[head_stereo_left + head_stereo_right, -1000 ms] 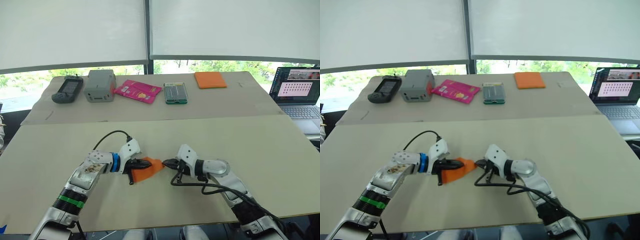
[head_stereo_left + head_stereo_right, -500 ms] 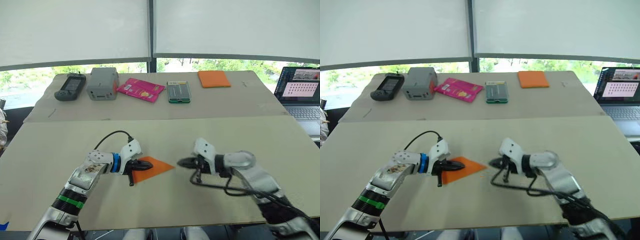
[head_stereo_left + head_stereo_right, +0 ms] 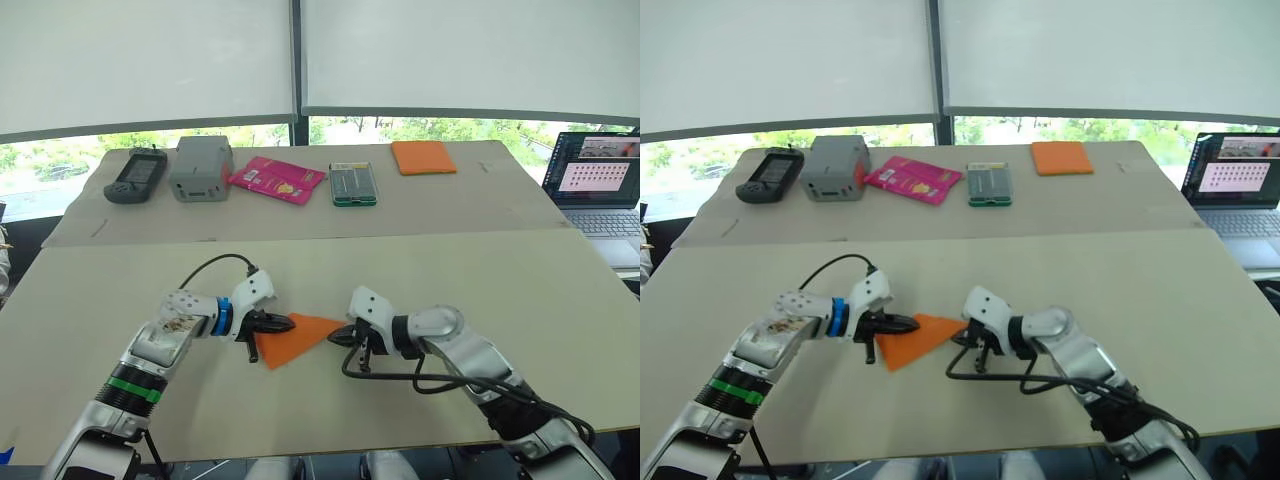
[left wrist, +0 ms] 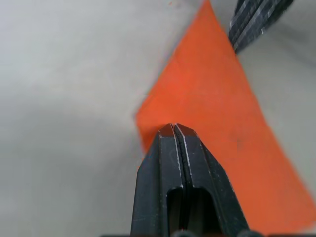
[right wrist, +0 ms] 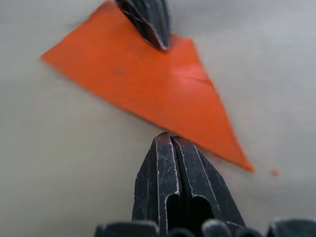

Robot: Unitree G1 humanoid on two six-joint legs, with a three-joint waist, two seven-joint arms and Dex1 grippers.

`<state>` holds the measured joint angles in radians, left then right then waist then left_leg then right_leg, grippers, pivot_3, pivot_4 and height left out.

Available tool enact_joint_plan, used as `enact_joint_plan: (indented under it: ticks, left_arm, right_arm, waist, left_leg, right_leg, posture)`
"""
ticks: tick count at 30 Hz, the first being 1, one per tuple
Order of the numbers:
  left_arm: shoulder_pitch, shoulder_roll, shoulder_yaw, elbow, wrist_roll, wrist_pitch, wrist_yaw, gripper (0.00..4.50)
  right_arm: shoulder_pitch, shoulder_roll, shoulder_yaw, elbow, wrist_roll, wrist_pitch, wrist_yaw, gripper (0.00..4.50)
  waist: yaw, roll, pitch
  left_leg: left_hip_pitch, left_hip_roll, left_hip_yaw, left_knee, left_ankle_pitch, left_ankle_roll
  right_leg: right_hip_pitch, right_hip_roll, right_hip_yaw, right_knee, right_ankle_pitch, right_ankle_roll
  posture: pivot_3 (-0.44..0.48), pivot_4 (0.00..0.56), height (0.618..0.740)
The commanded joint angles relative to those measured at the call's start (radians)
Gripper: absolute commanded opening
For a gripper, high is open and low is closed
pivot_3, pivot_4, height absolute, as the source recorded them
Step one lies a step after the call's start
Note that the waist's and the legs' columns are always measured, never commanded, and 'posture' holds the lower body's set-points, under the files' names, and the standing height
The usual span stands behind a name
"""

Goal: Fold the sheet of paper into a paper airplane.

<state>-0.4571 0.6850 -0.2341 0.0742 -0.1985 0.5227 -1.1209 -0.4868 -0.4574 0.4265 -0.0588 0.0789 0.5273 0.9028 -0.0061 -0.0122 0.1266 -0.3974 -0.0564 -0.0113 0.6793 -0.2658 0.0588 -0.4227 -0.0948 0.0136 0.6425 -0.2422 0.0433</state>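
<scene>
1. Pinning: left gripper [image 3: 283, 322], fingers pressed together, is pressing on the wide end of the sheet of paper [image 3: 297, 338], lying flat as a triangular wedge on the near table [image 3: 420, 265].
2. Right gripper [image 3: 340, 336], also closed, is touching the wedge's pointed tip, probably to flatten a crease.

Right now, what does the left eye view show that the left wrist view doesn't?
The left eye view takes in the far table's pink packet, grey box, orange pad and a laptop. The left wrist view adds close detail: the left fingers pressed shut, tips over the paper's edge. Both share the orange sheet of paper, flat on the table, and the right fingers near its point.
</scene>
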Motion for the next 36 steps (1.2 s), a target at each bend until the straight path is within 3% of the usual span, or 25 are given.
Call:
enact_joint_plan:
  ticks: [1,13,21,28,32,36]
  left_arm:
    - [0.01,0.023,0.011,-0.009,0.005,0.003,-0.008,0.03]
    - [0.058,-0.014,0.006,-0.081,-0.019,0.044,0.006,0.03]
    - [0.042,-0.033,0.001,-0.066,-0.011,0.042,-0.001,0.03]
    - [0.038,-0.032,0.001,-0.057,-0.009,0.036,-0.008,0.03]
    - [0.036,-0.041,-0.004,-0.058,-0.006,0.036,-0.007,0.03]
    - [0.039,-0.044,-0.002,-0.065,-0.008,0.04,-0.01,0.03]
  right_arm:
    - [-0.035,0.007,0.002,0.087,-0.046,-0.048,-0.023,0.0]
    - [-0.201,0.101,-0.009,0.417,-0.115,-0.212,-0.041,0.0]
    - [-0.269,0.076,-0.026,0.555,-0.175,-0.313,-0.052,0.0]
    - [-0.239,-0.031,-0.133,0.392,-0.122,-0.3,-0.03,0.0]
    - [-0.169,0.036,-0.227,0.115,0.065,-0.11,-0.008,0.0]
    - [-0.085,0.065,-0.144,-0.031,0.046,-0.016,-0.027,0.0]
  waist:
    - [-0.004,0.0,0.0]
    - [-0.006,0.0,0.0]
    - [-0.003,0.0,0.0]
    - [0.008,0.001,0.001]
    - [-0.008,0.001,0.001]
    - [-0.006,0.001,0.001]
  left_leg:
    - [0.0,0.0,0.0,0.0,0.0,0.0]
    - [0.001,-0.001,0.0,0.0,0.0,0.0]
    - [0.001,-0.002,-0.001,0.0,0.0,0.0]
    - [-0.001,-0.003,-0.001,0.0,0.0,0.0]
    - [-0.004,-0.001,-0.001,-0.001,0.001,-0.001]
    - [-0.004,0.0,-0.002,-0.001,0.0,-0.001]
  right_leg:
    - [0.0,0.0,0.0,0.0,0.0,0.0]
    - [0.0,0.0,0.0,0.001,0.0,0.0]
    - [0.0,0.0,0.0,0.002,0.0,0.0]
    - [-0.001,-0.001,0.0,0.001,0.0,0.0]
    - [-0.003,-0.001,0.001,0.0,0.0,0.0]
    - [-0.003,-0.001,0.002,0.002,0.0,0.0]
  posture:
    - [0.0,0.15,0.74]
    - [0.0,0.15,0.74]
    - [0.0,0.15,0.74]
    - [0.0,0.15,0.74]
    - [0.0,0.15,0.74]
    - [0.0,0.15,0.74]
